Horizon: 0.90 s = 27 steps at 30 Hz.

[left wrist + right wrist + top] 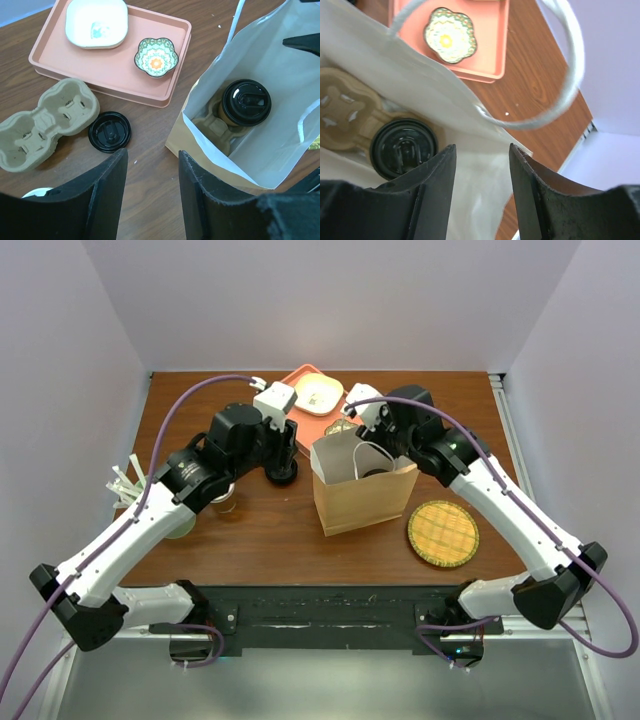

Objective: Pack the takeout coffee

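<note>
Bright, even overhead light; shadows short and soft. Top view sharp, white dish [318, 393] at 12 o'clock slightly blown out. Right wrist view: rope handle [576, 60] at 2 o'clock blurred. Both wrist views dark, soft-focus at 6 o'clock.

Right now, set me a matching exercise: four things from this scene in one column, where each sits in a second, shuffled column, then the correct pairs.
Things
1. takeout coffee
2. loose black lid
3. flower-patterned dish
4. woven mat

Places
A. on the pink tray
B. on the table, on the right arm's side of the paper bag
C. inside the paper bag
D. on the table, beside the empty cup carrier

Pairs: 1-C, 2-D, 3-A, 4-B
</note>
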Motion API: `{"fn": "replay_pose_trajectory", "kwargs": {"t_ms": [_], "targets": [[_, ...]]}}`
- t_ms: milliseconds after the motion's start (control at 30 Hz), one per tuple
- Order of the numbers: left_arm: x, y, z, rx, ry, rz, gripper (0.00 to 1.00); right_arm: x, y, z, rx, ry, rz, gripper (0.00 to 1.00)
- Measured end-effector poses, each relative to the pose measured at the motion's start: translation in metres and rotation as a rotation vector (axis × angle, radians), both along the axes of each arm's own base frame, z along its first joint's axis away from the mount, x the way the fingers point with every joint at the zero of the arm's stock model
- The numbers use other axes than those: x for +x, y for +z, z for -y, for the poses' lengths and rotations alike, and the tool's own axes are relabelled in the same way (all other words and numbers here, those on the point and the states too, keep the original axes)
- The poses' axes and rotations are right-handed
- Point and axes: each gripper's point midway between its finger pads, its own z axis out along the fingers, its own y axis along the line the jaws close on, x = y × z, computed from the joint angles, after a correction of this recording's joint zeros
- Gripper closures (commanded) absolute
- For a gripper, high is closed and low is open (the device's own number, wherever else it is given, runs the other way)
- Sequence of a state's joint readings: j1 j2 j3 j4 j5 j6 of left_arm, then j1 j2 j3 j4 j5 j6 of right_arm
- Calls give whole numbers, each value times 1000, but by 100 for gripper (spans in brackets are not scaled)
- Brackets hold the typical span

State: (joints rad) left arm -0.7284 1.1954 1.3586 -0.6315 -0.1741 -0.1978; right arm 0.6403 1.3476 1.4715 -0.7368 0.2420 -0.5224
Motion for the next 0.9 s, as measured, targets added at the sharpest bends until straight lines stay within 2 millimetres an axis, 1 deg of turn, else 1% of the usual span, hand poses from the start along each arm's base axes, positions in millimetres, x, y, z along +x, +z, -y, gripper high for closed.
{"fn": "replay_pose_trajectory", "kwargs": {"t_ms": [200, 400, 467, 500, 533, 567, 600, 633, 667, 700, 733, 800, 833, 900], "targets": [[-4, -2, -8, 11, 11, 9, 49, 1, 15, 9, 22, -55, 45, 51], [-4, 5, -17, 12, 48, 33, 44, 5, 32, 19, 47, -134, 98, 52], [-3, 5, -22, 21, 71, 38, 41, 6, 42, 22, 70, -164, 118, 52], [-2, 3, -26, 30, 95, 35, 39, 6, 49, 23, 87, -178, 126, 51], [-2, 2, -29, 39, 111, 31, 32, 6, 57, 24, 101, -194, 137, 49], [-2, -1, -33, 49, 133, 24, 28, 7, 69, 25, 132, -218, 151, 46], [-1, -3, -40, 62, 170, 17, 25, 7, 87, 27, 177, -248, 177, 40], [0, -5, -45, 77, 195, 10, 23, 9, 106, 26, 230, -267, 206, 36], [0, -6, -50, 88, 220, 4, 23, 8, 127, 27, 291, -285, 239, 32], [0, -6, -57, 106, 261, -10, 23, 7, 147, 27, 354, -296, 267, 25], [3, -4, -62, 112, 298, -16, 21, 4, 164, 26, 412, -299, 290, 2], [7, 2, -72, 117, 378, -33, 18, -6, 196, 24, 550, -289, 320, 1], [11, 6, -80, 110, 434, -42, 15, -11, 208, 20, 611, -261, 327, 1], [14, 7, -99, 92, 544, -72, 14, -24, 226, 14, 713, -214, 328, 1]]}}
